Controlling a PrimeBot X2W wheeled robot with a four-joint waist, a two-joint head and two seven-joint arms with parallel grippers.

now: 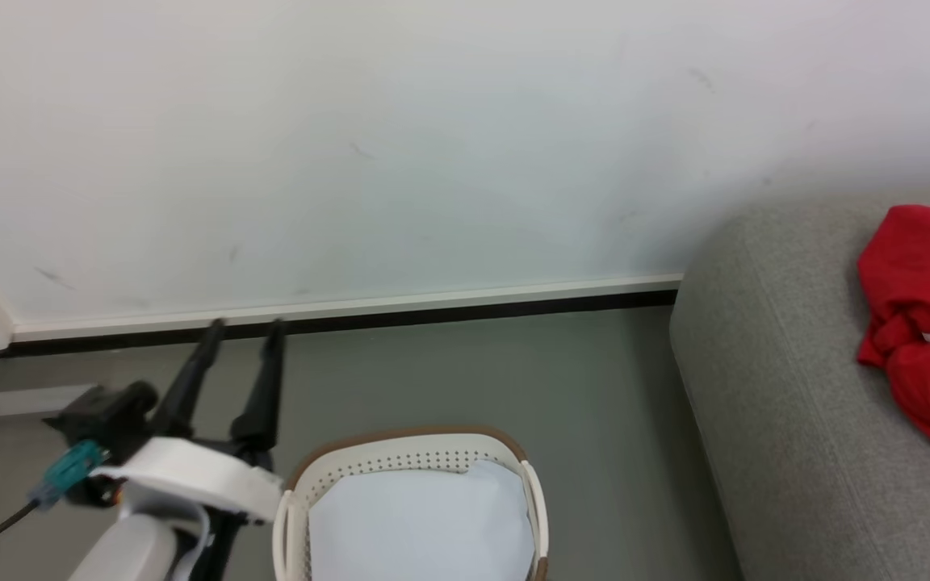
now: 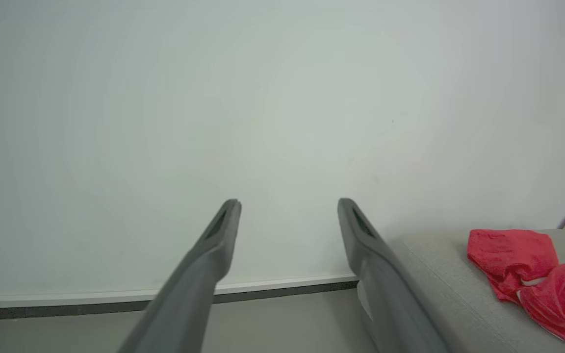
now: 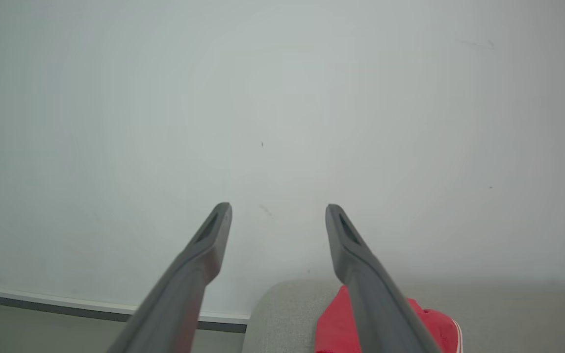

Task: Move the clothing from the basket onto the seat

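1. Two grippers, both spread wide and carrying nothing. The left gripper [image 1: 246, 324] hangs in the air just left of the basket [image 1: 408, 440], its long dark fingers [image 1: 265, 387] aimed at the wall [image 1: 433, 161].
2. From its own wrist, the right gripper [image 3: 278, 206] shows its jaws just as far apart, pointing at the wall over the sofa [image 3: 282, 314] end.
3. And the clothing [image 1: 921, 274], bright red and bunched in a crumpled heap, lies on the light-grey sofa, well apart from the basket.
4. On the grey floor [image 1: 473, 371] beside the sofa stands the cream basket, with a plain white sheet [image 1: 425, 516] inside.
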